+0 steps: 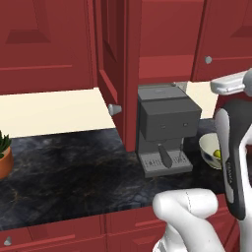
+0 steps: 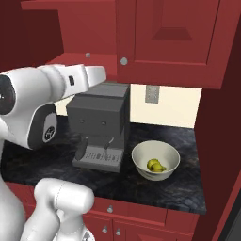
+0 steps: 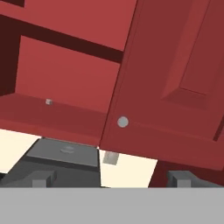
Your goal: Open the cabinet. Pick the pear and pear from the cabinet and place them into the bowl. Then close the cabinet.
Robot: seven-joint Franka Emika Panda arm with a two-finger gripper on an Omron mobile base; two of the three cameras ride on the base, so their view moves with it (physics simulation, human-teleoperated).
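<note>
While yellow-green pears [image 2: 156,165] lie in the bowl [image 2: 155,160] beside the coffee machine [image 2: 100,126], the released end effector [image 3: 111,180] is aimed at the cabinet [image 2: 160,37], whose left door [image 1: 109,59] is seen swung open to its left.

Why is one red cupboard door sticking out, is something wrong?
Nothing looks broken or spilled. The cabinet has its left door swung open over the coffee machine, while its other door is shut. The pears lie in the bowl.
</note>
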